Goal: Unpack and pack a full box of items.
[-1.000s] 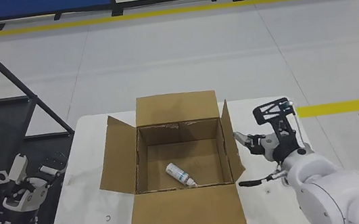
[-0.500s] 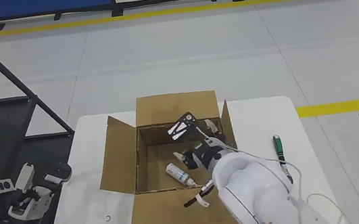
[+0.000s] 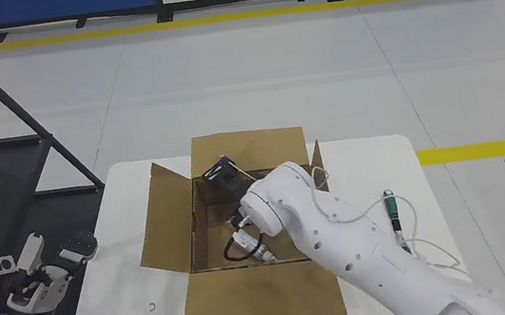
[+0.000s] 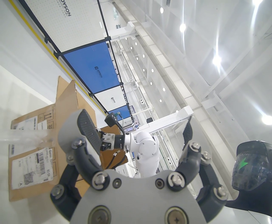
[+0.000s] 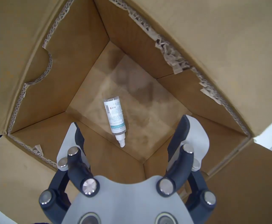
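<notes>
Top view: an open cardboard box [image 3: 175, 227] sits at the centre of a white table [image 3: 123, 299], its 4 flaps folded outward. The right arm crosses from the lower right of the frame, and its wrist hangs over the middle of the box opening. Just below the wrist, near the front wall of the box, most of a white spray bottle [image 3: 265, 254] shows on the box floor. A green-handled tool [image 3: 391, 204] lies on the table right of the box, well apart from it. The left gripper [image 3: 54, 251] is at the lower left of the frame, off the table's left edge.

Left wrist view: the left gripper [image 4: 136, 119] points upward toward the ceiling, its 2 fingers spread wide with nothing between them. The box [image 4: 31, 148] fills the left of the frame, paper labels on its outer wall.

Right wrist view: the right gripper [image 5: 129, 122] looks down into the box [image 5: 131, 38], its 2 fingers wide apart and holding nothing. The spray bottle [image 5: 114, 118] lies flat on the brown floor at the centre of the frame, nozzle toward the lower edge, between the fingers in the picture but clear of both.
</notes>
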Controlling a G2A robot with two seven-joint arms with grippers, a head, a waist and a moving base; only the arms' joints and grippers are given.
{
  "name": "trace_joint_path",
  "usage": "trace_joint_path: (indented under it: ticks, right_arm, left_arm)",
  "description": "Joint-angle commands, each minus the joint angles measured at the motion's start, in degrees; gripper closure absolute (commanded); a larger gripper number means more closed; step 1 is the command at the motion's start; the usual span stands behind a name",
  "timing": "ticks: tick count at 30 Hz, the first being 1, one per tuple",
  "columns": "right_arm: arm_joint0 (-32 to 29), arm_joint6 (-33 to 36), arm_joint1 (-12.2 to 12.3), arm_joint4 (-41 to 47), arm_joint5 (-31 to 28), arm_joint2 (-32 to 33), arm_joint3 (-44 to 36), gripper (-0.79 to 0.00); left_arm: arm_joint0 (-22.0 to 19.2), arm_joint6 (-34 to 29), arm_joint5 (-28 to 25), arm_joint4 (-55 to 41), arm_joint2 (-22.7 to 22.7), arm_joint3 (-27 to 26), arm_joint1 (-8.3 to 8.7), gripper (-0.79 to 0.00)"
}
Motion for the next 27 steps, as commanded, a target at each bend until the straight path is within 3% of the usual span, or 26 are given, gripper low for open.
trace_joint_path:
  ticks: [1, 6, 19, 27]
  right_arm:
    - [0.8, -1.0, -1.2, 0.8, 0.2, -1.6, 3.6, -0.785]
    - [2.2, -2.1, -3.4, 0.4, -0.2, -4.9, 11.1, -0.785]
    - [1.9, -2.7, -3.4, 0.6, -0.4, -4.8, 11.0, -0.785]
    - [2.6, -5.2, -5.1, 3.6, -10.8, -5.6, 19.2, -0.785]
  left_arm:
    - [-0.1, -0.1, 0.1, -0.1, 0.0, 0.1, 0.04, -0.785]
    - [-0.1, 1.7, 0.4, -0.4, -0.1, 0.1, 0.02, -0.785]
    - [-0.1, 1.7, 0.4, -0.4, -0.1, 0.1, 0.02, -0.785]
    - [0.0, 2.9, 1.5, 0.6, 0.7, -0.8, 0.00, -0.785]
